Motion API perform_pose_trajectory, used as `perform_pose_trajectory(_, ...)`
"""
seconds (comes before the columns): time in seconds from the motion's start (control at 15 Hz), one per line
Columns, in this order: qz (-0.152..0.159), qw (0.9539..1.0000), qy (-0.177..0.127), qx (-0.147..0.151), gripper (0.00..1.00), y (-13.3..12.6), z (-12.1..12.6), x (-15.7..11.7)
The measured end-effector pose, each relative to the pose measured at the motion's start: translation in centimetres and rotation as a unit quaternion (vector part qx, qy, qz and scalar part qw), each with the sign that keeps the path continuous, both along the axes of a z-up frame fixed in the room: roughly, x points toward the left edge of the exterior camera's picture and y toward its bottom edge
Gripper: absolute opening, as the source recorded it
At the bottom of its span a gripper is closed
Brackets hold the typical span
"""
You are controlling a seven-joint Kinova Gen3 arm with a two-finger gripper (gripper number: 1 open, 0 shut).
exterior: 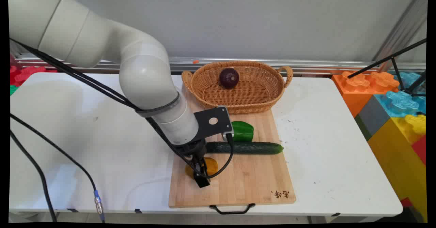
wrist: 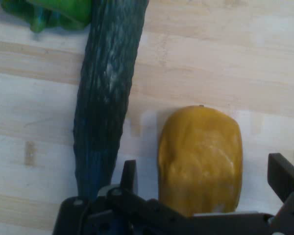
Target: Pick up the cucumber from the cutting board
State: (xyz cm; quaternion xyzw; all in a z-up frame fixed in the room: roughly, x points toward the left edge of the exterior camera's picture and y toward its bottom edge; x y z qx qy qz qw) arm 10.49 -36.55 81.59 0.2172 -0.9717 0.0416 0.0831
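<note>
My gripper (exterior: 201, 174) (wrist: 206, 178) is low over the wooden cutting board (exterior: 248, 183) (wrist: 215, 54), open, with one finger on each side of a yellow-orange vegetable (exterior: 213, 165) (wrist: 201, 156). Small gaps show between the fingers (wrist: 129, 177) and the vegetable. A dark green cucumber (exterior: 247, 148) (wrist: 108, 98) lies just beyond it, close to the left finger in the hand view. Behind the cucumber sits a green pepper (exterior: 243, 131) (wrist: 49, 12). In the main view the arm hides most of the yellow vegetable.
A wicker basket (exterior: 238, 109) with a purple onion (exterior: 229, 77) in it stands at the board's far end. Large coloured toy blocks (exterior: 391, 112) and black tripod legs (exterior: 391, 56) flank the table's right side. Black cables (exterior: 51, 146) hang on the left.
</note>
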Motion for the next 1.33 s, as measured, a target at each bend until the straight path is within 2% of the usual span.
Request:
perform_pose_trajectory(0.27, -0.003, 0.9997, 0.008, -0.022, 1.00, -1.0, 1.5, -0.8)
perform_pose_trajectory(0.47, 0.006, 0.9990, 0.015, -0.043, 1.00, -2.5, 2.7, -1.1)
perform_pose_trajectory(0.67, 0.016, 0.9983, 0.025, -0.049, 1.00, -3.8, 2.9, -0.7)
perform_pose_trajectory(0.87, 0.018, 0.9982, 0.038, -0.044, 1.00, -4.4, 2.2, 0.2)
perform_pose_trajectory(1.33, -0.032, 0.9971, 0.060, -0.033, 1.00, -5.4, -1.0, 1.8)
